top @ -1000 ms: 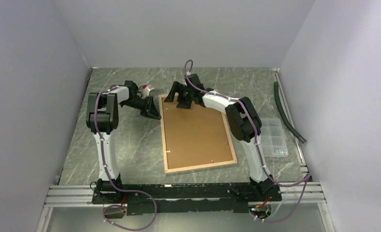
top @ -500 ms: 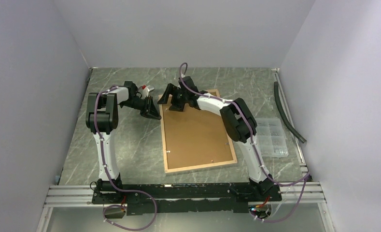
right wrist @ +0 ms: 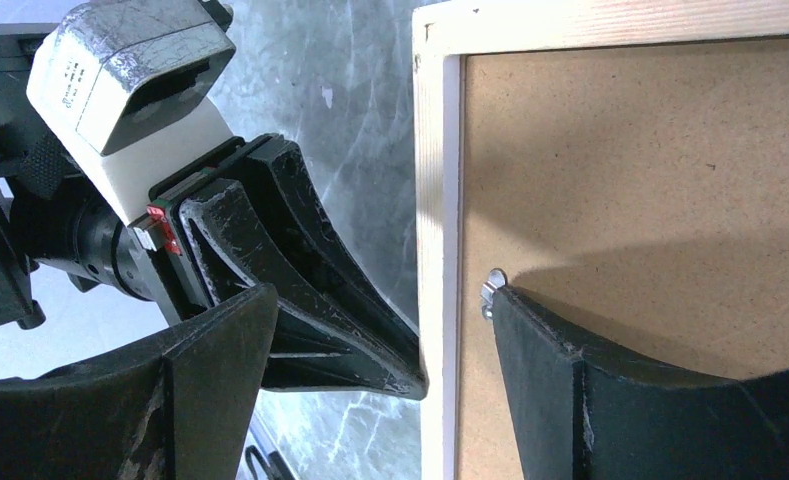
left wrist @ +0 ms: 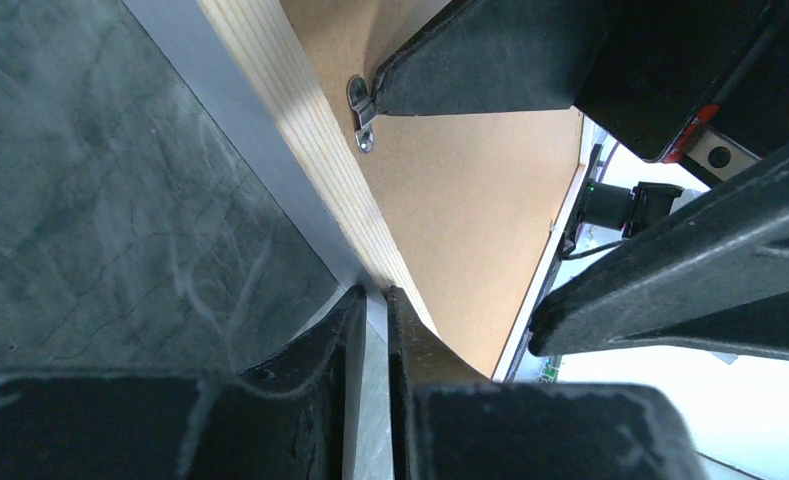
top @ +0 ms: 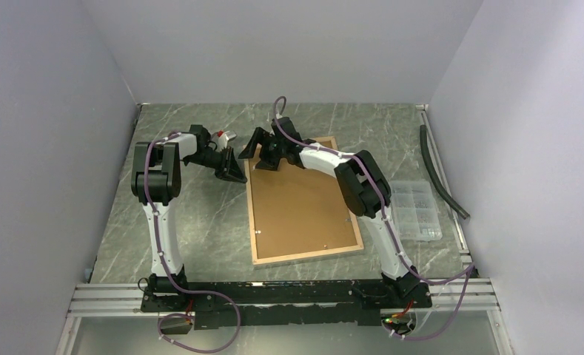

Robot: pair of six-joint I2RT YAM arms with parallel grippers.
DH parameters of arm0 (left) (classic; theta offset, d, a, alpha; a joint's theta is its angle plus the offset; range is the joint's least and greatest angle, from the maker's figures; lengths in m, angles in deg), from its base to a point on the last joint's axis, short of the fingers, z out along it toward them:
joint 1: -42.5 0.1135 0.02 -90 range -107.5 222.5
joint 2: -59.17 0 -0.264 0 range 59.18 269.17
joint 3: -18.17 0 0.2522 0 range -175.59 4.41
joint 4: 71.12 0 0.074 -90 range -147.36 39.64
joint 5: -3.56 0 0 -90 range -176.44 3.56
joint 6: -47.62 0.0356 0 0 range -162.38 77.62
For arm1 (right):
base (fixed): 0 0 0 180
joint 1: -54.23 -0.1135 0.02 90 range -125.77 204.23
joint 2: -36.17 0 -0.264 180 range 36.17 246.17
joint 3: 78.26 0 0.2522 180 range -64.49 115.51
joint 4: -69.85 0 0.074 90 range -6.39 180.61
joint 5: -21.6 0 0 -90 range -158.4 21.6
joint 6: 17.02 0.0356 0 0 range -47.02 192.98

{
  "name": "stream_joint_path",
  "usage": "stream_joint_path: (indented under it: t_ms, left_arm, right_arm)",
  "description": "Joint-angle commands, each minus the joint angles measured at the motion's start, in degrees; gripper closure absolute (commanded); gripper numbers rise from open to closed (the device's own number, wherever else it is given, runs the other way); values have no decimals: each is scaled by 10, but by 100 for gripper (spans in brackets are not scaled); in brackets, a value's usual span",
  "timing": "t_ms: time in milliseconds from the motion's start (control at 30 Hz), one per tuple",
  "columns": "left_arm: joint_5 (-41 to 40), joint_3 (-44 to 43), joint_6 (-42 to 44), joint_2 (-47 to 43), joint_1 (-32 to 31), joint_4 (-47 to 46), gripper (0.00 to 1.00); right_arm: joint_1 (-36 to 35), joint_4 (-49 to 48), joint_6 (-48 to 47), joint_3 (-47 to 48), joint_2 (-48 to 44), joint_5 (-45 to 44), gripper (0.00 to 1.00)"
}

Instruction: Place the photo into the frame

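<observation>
One frame (top: pixel 307 254). One backing board (top: pixel 300 207). Two arms: left arm (top: pixel 159 214), right arm (top: pixel 385 222). Two hands: left hand (top: pixel 240 177), right hand (top: pixel 259 159). One clear box (top: pixel 416 211). One hose (top: pixel 440 174). One bench (top: pixel 200 222).

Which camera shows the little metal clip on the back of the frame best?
The left wrist view: the metal clip sits close and sharp on the backing board, beside the frame's wooden rail. The right wrist view shows it half hidden behind the right pincer; the top view is too distant to show it.
</observation>
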Motion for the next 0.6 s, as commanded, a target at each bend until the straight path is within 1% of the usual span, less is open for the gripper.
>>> stream_joint_path:
  t_ms: [0,233,267,567]
  left_arm:
    - [-54,14,13,7,-7,-3,83]
    - [-56,14,15,9,-6,-1,85]
    - [-56,13,15,9,-7,0,85]
    - [-60,8,15,10,-7,2,86]
  right_arm:
    - [-10,-4,9,13,20,11,18]
    - [-11,-4,10,22,30,29,18]
    - [-12,-18,9,22,30,31,18]
    - [-12,-21,-9,40,48,76,19]
